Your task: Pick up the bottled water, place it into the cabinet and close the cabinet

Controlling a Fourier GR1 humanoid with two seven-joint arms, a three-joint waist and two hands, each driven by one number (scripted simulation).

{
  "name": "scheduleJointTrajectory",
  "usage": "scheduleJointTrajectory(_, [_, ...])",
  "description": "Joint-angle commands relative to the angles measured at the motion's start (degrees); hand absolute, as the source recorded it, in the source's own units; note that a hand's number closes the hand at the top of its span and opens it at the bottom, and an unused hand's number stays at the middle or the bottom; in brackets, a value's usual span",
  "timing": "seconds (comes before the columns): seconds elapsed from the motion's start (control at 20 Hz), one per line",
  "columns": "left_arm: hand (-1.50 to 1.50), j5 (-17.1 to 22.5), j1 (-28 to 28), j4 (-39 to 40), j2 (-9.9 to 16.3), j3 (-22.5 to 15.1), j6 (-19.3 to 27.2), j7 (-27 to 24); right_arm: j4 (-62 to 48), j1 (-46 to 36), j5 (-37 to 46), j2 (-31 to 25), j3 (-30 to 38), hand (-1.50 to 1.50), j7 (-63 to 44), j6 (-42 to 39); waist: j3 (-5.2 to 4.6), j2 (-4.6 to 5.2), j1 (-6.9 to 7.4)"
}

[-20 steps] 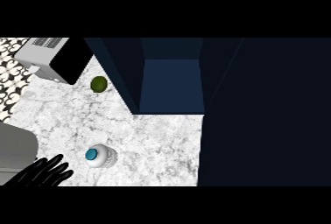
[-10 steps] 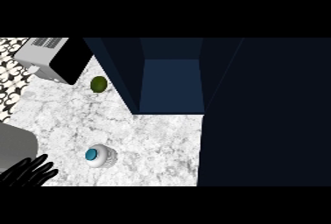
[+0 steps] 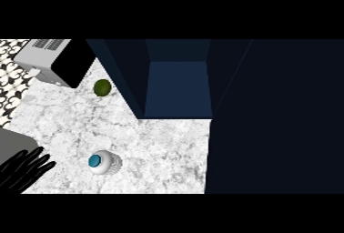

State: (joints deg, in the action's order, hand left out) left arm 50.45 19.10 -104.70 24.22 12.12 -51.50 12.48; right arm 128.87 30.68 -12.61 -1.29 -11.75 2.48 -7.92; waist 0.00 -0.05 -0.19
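Note:
The bottled water (image 3: 104,162) stands upright on the marble counter (image 3: 161,145), seen from above as a white round body with a blue cap. My left hand (image 3: 23,170) shows at the lower left edge, left of the bottle and apart from it, with its fingers straight and spread and nothing in them. The dark blue cabinet (image 3: 178,86) stands open at the back, its inside bare as far as it shows. Its door (image 3: 275,118) fills the right side of the view. My right hand does not show.
A grey and black appliance (image 3: 53,61) sits at the back left corner. A small green round fruit (image 3: 102,87) lies on the counter between it and the cabinet's left wall. A patterned tiled wall (image 3: 13,82) borders the counter at the left.
My left hand has drawn back to the left, away from the bottle and toward the view's edge. The bottle, fruit and cabinet have not moved.

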Motion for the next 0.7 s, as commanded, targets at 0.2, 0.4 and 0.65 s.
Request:
scheduleJointTrajectory(0.2, [-1.5, -11.68, -10.12, 12.38, -5.65, 2.62, -3.66, -3.23, -0.85, 4.46, 2.42, 0.46, -2.25, -1.5, 5.27, -1.09, -0.01, -0.02, -0.32])
scheduleJointTrajectory(0.4, [-1.5, -22.03, -15.23, 19.18, -9.7, 4.4, -6.73, -9.04, -0.37, 2.54, -0.57, -1.28, -0.19, -1.5, 3.58, -2.15, -0.05, 0.05, -0.3])
scheduleJointTrajectory(0.65, [-1.5, -26.93, -14.43, 20.97, -7.96, 6.22, -9.43, -12.97, 1.25, 5.44, 0.87, -1.28, -3.31, -1.5, 4.67, -1.72, -0.02, 0.0, -0.1])
